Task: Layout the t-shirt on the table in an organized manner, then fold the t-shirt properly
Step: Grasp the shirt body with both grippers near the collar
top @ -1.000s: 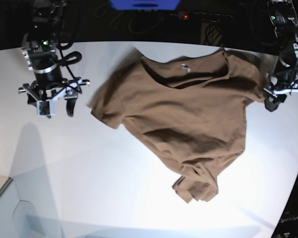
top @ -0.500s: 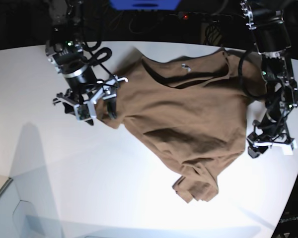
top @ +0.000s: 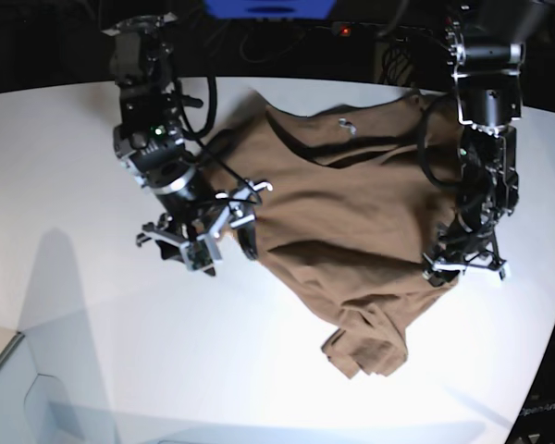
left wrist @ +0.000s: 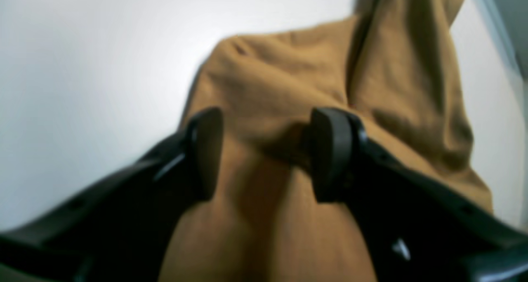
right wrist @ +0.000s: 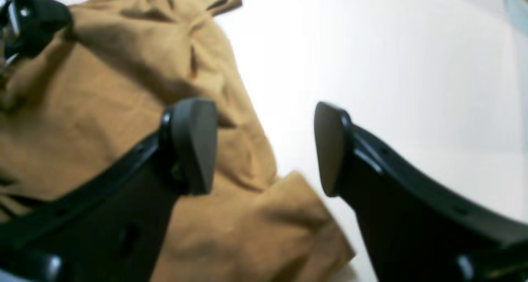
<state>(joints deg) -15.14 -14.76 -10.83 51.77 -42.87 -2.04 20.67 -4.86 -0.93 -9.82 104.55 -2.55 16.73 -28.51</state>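
**Two pincers over opposite edges of the shirt**

In the left wrist view, our left pincer [left wrist: 264, 154] stands with its jaws parted and brown cloth of the t-shirt [left wrist: 321, 88] running straight between them. The fabric lies directly under and ahead of the pads; the right-hand pad seems to press a fold, but blur keeps us from saying whether it truly touches. Bare desk [left wrist: 82, 67] lies to the left of the cloth.

In the right wrist view, our right pincer [right wrist: 264, 146] is wide open and holds nothing. One pad hangs over the t-shirt [right wrist: 123, 88], the other over bare white desk [right wrist: 412, 67], so the jaws straddle the shirt's edge, with a sleeve-like flap just below the gap.

In the base view, the t-shirt [top: 351, 222] lies crumpled on the desk [top: 74, 166], collar toward the far side, hem bunched toward the near side, its long axis slanting between them. The right pincer [top: 203, 242] sits at the shirt's left edge, the left pincer [top: 462, 266] at its right edge, each nearest its own side. We judge the coming move turns on closing on these opposite edges and pulling them apart to flatten the body.
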